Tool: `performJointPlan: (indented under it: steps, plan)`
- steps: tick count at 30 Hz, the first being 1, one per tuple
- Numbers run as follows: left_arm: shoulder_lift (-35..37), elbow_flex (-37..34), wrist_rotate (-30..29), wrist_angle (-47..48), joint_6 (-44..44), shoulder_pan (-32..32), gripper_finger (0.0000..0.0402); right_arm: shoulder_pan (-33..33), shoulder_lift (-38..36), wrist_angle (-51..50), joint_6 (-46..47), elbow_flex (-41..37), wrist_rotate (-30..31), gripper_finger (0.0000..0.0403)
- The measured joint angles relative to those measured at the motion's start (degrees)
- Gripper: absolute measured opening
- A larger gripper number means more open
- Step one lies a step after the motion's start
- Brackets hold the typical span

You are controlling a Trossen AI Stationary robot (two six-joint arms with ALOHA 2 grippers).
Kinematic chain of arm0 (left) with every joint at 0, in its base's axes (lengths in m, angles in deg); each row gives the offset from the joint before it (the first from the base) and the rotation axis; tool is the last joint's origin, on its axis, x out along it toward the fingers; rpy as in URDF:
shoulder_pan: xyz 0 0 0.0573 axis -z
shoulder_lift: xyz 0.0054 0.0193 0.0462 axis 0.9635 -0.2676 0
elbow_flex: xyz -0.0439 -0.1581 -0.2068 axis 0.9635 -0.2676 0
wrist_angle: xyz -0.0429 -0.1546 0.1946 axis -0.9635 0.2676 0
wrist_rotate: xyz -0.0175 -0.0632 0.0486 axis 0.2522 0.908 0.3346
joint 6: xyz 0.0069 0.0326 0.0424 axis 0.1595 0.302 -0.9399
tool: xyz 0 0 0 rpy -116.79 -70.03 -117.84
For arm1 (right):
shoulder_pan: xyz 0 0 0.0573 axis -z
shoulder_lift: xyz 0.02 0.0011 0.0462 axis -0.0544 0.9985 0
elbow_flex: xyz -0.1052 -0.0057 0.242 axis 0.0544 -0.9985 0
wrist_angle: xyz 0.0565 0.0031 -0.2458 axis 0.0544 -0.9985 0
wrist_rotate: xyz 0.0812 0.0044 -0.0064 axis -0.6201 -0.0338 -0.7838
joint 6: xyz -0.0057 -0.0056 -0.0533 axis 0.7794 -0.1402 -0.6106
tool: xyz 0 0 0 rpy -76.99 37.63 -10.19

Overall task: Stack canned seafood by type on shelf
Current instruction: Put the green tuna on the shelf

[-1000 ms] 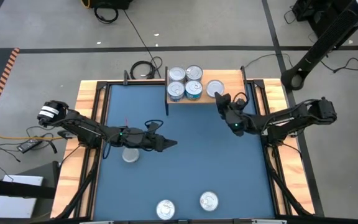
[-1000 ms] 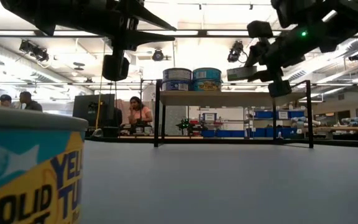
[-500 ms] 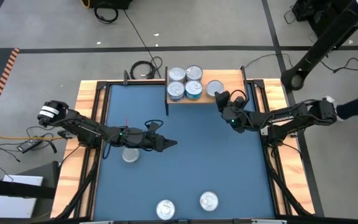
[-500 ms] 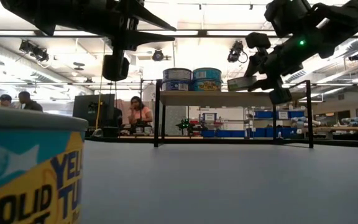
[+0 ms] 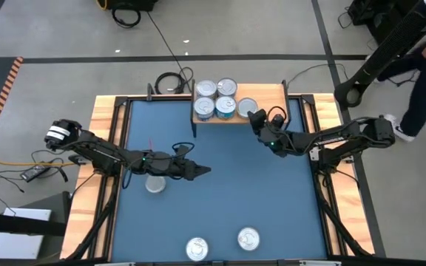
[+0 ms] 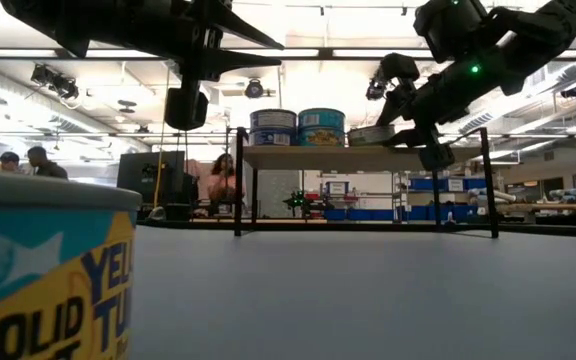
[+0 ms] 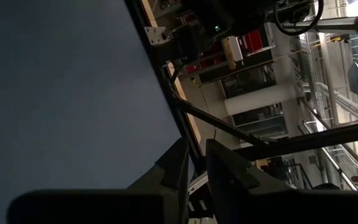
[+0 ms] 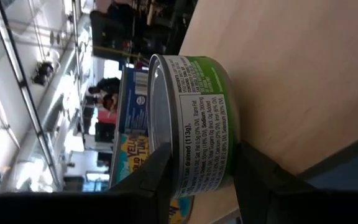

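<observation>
The right gripper (image 5: 257, 120) is gripping a green-labelled can (image 8: 194, 124) resting on the shelf (image 5: 272, 96) beside four shelved cans (image 5: 215, 98), while three cans (image 5: 197, 248) are remaining on the table (image 5: 257, 192).

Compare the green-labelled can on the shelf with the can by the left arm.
The green-labelled can sits on the shelf, gripped by the right hand; the other can lies free on the blue table. The first shows its label; the second's side is hidden. Both rest flat, silver lids up.
</observation>
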Motion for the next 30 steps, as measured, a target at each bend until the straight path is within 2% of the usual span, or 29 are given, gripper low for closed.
performJointPlan:
  steps: [4, 9, 13, 30]
  plan:
    - [0.0, 0.0, 0.0, -0.1, 0.0, 0.0, 0.006, 0.0, -0.9, 1.0, -5.9, -0.1, -0.5, 0.013]
    - [0.0, 0.0, -0.1, 0.0, 0.0, 0.0, 0.006, 1.2, -2.4, 2.8, -9.1, -0.1, -3.1, 0.0227]
    - [0.0, 0.0, -0.1, 0.0, 0.0, 0.0, 0.006, 2.1, -2.7, 3.0, -11.9, -0.1, -6.9, 0.0263]
    - [0.0, 0.0, 0.5, -0.1, -1.0, 0.0, 0.006, 2.3, -8.2, 2.5, -11.5, -0.1, -16.1, 0.0235]
